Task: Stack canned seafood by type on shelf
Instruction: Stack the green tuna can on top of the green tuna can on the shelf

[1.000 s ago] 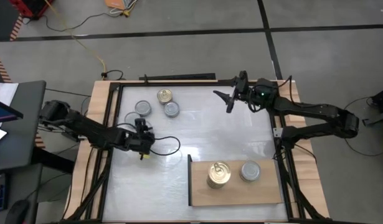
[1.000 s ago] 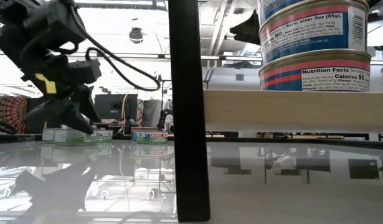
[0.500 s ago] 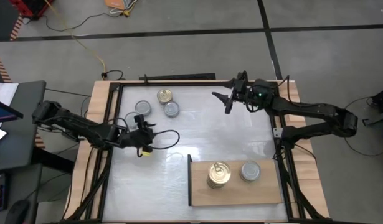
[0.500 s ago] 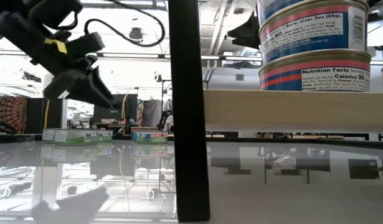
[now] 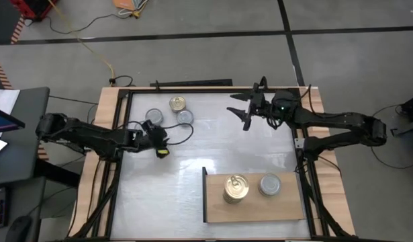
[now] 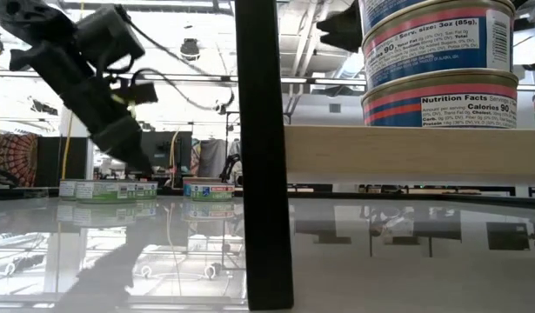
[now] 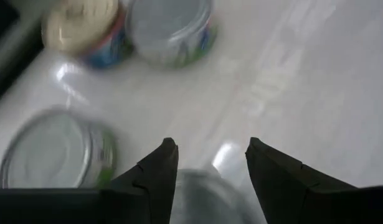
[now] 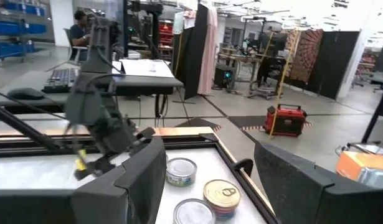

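We could knock the four loose tins together, since our left gripper [image 5: 159, 136] hangs close beside the silver-lidded can [image 7: 57, 155] with its fingers [image 7: 155, 174] parted and empty. Our right gripper [image 5: 245, 109] waits open, holding nothing, over the table's far side. The shelf [image 5: 216, 208] carries a gold-lidded stack [image 5: 236, 187] and a silver can [image 5: 270, 184]

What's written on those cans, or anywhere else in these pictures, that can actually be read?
"Serv. size: 3oz (85g)", on the middle can of the stack.
"Nutrition Facts", on the lower can.
"Calories 90", also on the lower can.
The rest of the small print on both cans is too small to read.
The labels on the far cans are too small to read.
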### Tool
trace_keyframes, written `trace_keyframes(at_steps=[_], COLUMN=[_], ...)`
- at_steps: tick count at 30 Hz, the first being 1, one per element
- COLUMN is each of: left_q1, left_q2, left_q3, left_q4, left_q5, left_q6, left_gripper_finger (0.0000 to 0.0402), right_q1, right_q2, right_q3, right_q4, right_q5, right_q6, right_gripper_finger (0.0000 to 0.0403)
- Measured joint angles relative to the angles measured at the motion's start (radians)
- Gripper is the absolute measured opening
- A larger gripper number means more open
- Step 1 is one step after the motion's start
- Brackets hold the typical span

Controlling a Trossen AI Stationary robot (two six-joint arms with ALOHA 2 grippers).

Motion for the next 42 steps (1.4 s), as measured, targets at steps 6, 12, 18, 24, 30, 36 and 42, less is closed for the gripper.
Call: trace_keyframes(at_steps=[6, 12, 18, 24, 30, 36, 42], left_q1=[0.003, -0.018, -0.076, -0.149, -0.200, -0.247, -0.283], left_q2=[-0.030, -0.037, -0.038, -0.038, -0.037, -0.041, -0.029], left_q3=[0.043, 0.069, 0.070, 0.072, 0.112, 0.112, 0.112], left_q4=[-0.129, -0.269, -0.385, -0.403, -0.398, -0.404, -0.403], left_q5=[-0.040, 0.008, 0.104, 0.107, 0.156, 0.159, 0.157], left_q6=[-0.053, -0.086, -0.099, -0.083, -0.094, -0.135, -0.140], left_gripper_finger=[0.0183, 0.0183, 0.0183, 0.0183, 0.0183, 0.0183, 0.0183], right_q1=[0.024, 0.028, 0.027, 0.020, 0.006, 0.006, 0.006], right_q2=[-0.019, -0.020, -0.020, -0.020, -0.020, -0.020, -0.020], right_q3=[0.000, 0.000, 0.000, 0.000, 0.000, 0.000, 0.000], right_q4=[-0.010, -0.011, -0.015, -0.033, -0.044, -0.044, -0.042], right_q5=[0.000, 0.000, 0.000, 0.000, 0.000, 0.000, 0.000], right_q6=[-0.018, -0.021, -0.021, -0.040, -0.033, -0.028, -0.027], right_gripper_finger=[0.0272, 0.0272, 0.0272, 0.0272, 0.0272, 0.0272, 0.0272])
